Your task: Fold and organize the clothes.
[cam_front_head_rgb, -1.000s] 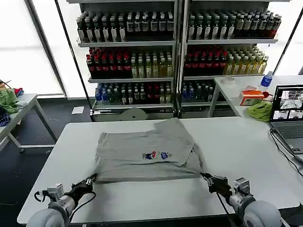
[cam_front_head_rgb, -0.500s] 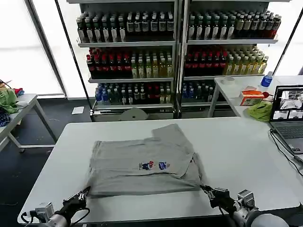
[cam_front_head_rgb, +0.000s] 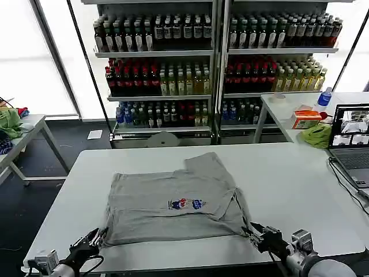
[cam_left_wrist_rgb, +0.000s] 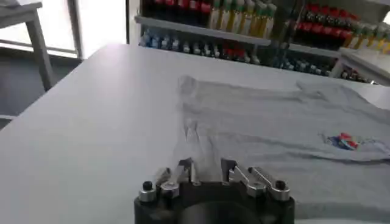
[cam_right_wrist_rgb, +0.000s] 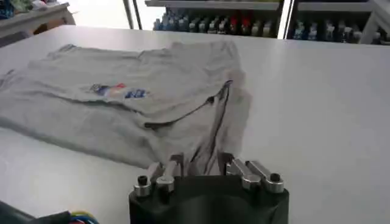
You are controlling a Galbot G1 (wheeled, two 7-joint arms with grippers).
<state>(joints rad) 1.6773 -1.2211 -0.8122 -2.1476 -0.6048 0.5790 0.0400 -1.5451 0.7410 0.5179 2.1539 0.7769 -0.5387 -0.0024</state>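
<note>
a: where's the grey shirt sitting relative to the jaws?

b: flat on the white table, just ahead of both. near hem running straight across from one gripper to the other. left gripper right at the near-left corner of the hem, right gripper right at the near-right corner. from the left wrist view, cloth spreading away from the left gripper, a little ridge of wrinkled fabric reaching in between the fingertips. same story on the other side: shirt fanning out beyond the right gripper, bunched edge coming right up to the tips.

a: jaws spread or pinching?

b: left looks parted, fingers either side of that ridge. right, parted too, tips at the cloth edge.

a: which way is it pointing?

b: long axis side to side across the table, parallel to the near edge. already folded over, top layer lying across the body with the small colourful chest print facing up near the middle. one flap sticking out toward the far side, away from the jaws, up toward the drink shelves. dark open seam showing near the right gripper's side.

a: anything else around?

b: laptop and a bright green cloth well off beyond the right gripper.
</note>
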